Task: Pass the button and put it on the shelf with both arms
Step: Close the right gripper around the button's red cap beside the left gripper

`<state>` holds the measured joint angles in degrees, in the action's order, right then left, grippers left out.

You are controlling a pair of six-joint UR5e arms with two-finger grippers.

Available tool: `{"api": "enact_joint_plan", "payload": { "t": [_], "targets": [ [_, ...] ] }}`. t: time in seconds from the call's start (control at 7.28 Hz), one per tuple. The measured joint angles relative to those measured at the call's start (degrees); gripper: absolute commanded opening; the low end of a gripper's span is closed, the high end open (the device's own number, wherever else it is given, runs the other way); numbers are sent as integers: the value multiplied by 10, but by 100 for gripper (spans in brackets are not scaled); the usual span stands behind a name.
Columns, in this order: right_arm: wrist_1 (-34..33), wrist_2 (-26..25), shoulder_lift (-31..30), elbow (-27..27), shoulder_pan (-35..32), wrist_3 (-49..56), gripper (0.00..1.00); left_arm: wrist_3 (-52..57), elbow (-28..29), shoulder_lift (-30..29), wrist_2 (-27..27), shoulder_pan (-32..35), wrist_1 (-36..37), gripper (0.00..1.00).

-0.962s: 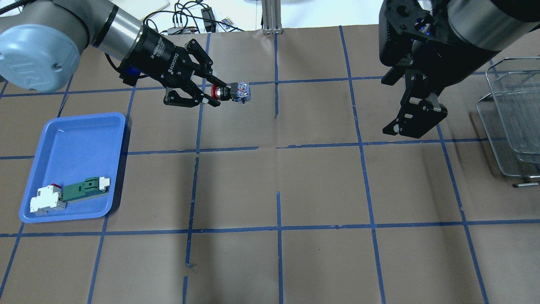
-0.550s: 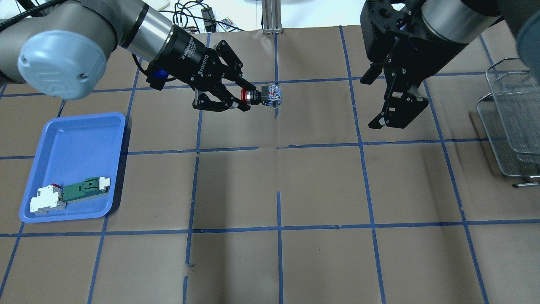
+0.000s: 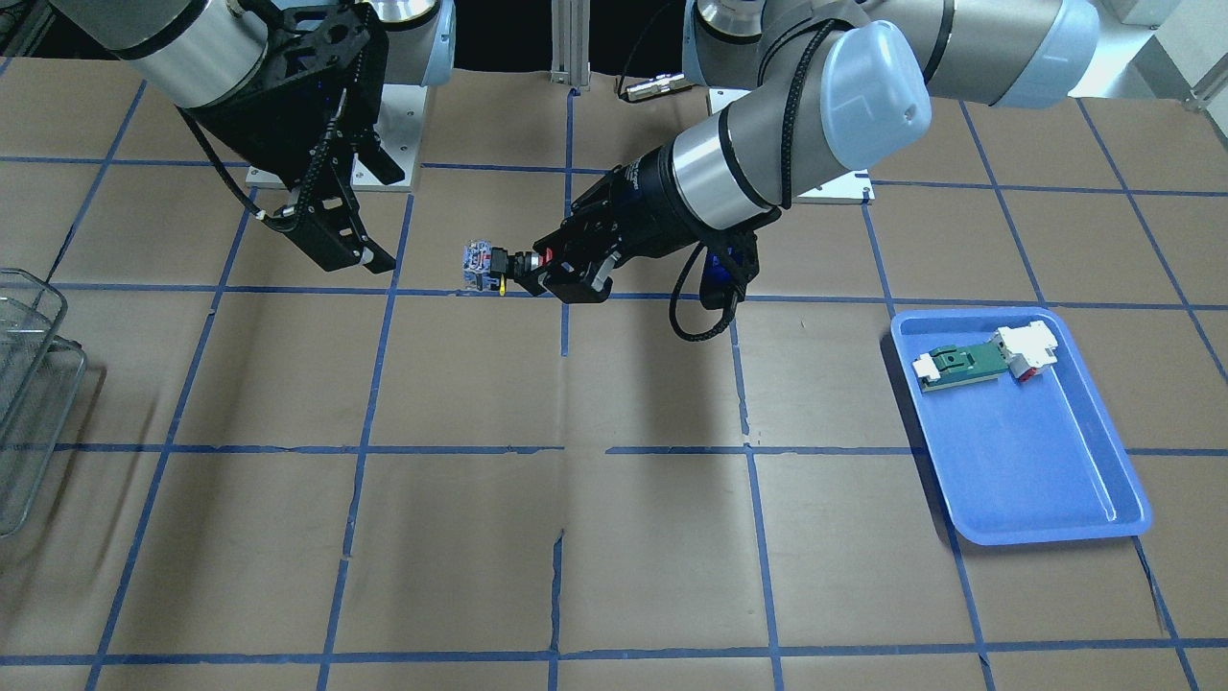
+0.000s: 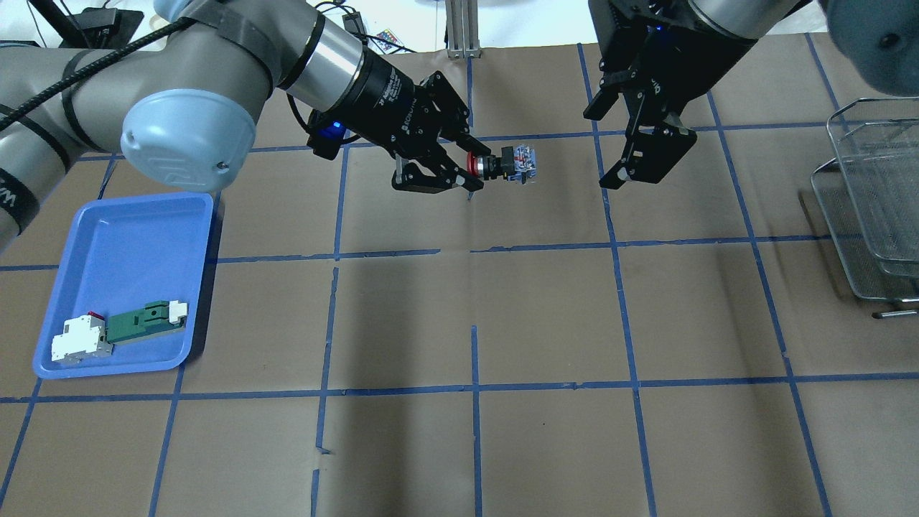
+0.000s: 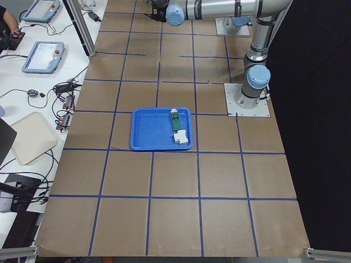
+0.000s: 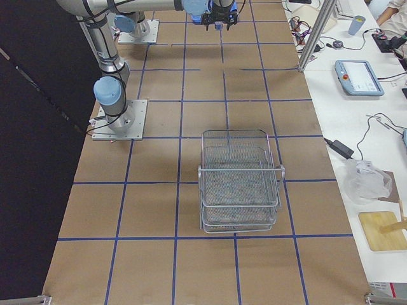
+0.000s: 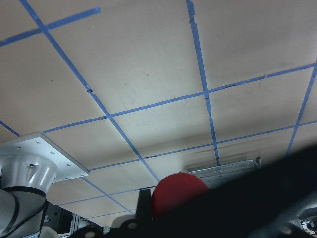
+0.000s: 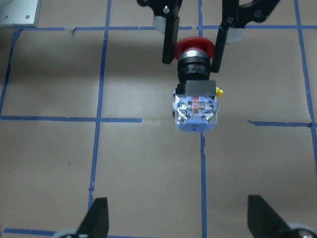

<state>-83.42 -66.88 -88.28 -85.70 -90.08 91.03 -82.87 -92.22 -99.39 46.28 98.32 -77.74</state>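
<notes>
Pinching the button by its red cap, the fingers of the left gripper had carried it rightwards above the worktop. It was now near the right gripper, whose fingers stood wide apart, perhaps at the same height. The handover looked close; the shelf was well apart.

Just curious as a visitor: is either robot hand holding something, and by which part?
The left gripper holds the push button by its red mushroom cap. The right gripper is open and empty.
</notes>
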Motion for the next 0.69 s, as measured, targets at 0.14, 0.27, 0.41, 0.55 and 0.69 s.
{"api": "enact_joint_plan", "payload": {
  "t": [0.14,0.27,0.41,0.55,0.69],
  "targets": [
    [1,6,0,-1,-9,-31,100,-14,-1,-1,-1,6,12,0],
    [-1,7,1,-1,-16,-47,100,-22,-1,-1,-1,12,17,0],
    [-4,8,2,-2,-19,-53,100,-27,-1,-1,-1,18,19,0],
    [-5,10,3,-5,-20,-55,100,-28,-1,0,-1,20,19,0],
    [-8,11,2,-9,-22,-55,100,-29,-1,1,-1,22,20,0]
  ]
}}
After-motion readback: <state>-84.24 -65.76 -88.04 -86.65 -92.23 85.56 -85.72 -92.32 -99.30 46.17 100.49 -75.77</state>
